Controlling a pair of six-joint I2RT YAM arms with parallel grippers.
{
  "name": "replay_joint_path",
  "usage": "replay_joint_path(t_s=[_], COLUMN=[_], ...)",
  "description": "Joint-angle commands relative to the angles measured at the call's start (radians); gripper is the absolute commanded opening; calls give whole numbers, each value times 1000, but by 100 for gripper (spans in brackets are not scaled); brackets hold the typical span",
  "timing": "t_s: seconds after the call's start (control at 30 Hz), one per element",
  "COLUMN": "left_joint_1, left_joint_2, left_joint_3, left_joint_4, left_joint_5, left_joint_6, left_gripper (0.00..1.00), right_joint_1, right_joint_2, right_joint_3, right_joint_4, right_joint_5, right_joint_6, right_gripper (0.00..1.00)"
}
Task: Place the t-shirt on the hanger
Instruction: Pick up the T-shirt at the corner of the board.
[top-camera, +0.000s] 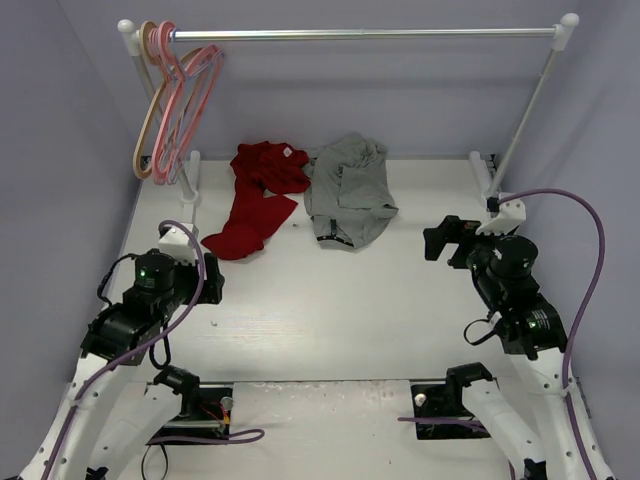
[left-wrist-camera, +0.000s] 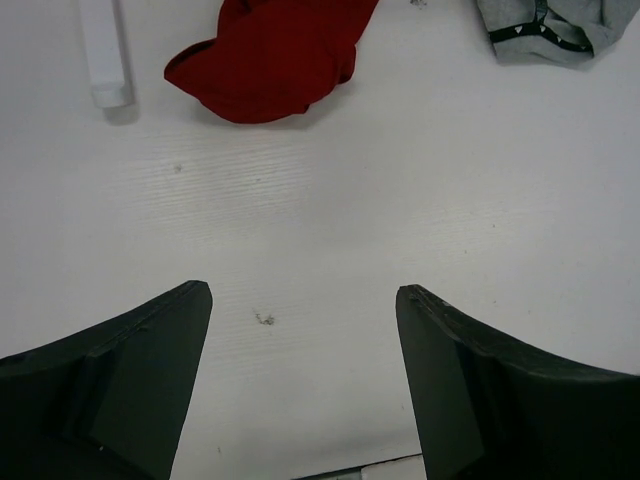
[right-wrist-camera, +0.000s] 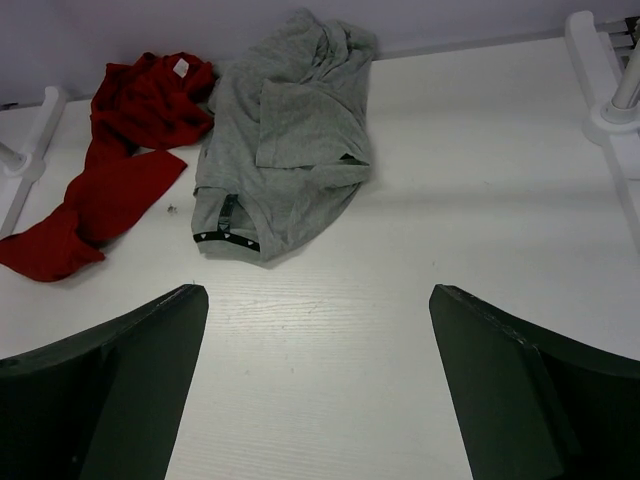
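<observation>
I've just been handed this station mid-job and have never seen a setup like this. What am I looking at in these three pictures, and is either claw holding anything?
You are looking at two robot arms bolted at the near edge of a white table. The top view looks down from above and behind them. The other two pictures come from a camera on each wrist, so the dark shapes at the bottom are that arm's own fingers. The left claw and the right claw are both open and empty. A crumpled grey t-shirt lies on the table with a red garment right beside it. At the back stands a clothes rail with several hangers bunched at its left end. The t-shirt is not on a hanger yet.
</observation>
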Motion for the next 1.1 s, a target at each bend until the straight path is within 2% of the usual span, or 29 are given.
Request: replay_joint_path(t_s=[0.0, 0.2, 0.4, 0.47, 0.6, 0.8, 0.93, 1.07], left_joint_1=[-4, -4, -4, -4, -4, -4, -4, -4], left_joint_2=[46, 72, 97, 109, 115, 124, 106, 60], left_joint_3=[1, -25, -33, -27, -10, 2, -4, -13], left_joint_4=[70, 101, 122, 115, 116, 80, 23, -14], left_joint_5=[38, 38, 65, 65, 47, 19, 25, 27], left_joint_6=[-5, 1, -40, -51, -86, -115, -129, -131], left_gripper=[75, 75, 75, 75, 75, 75, 75, 75], right_joint_1=[3, 5, 35, 69, 150, 199, 224, 267], right_joint_2=[27, 134, 410, 553, 873, 1241, 1438, 1570], right_joint_3=[1, -25, 42, 82, 261, 504, 735, 875], right_joint_4=[79, 126, 195, 209, 210, 215, 149, 76], right_joint_5=[7, -90, -58, -15, 16, 79, 122, 208], right_joint_6=[-5, -27, 25, 27, 51, 83, 117, 139], right_gripper=[100, 100, 97, 97, 100, 100, 100, 100])
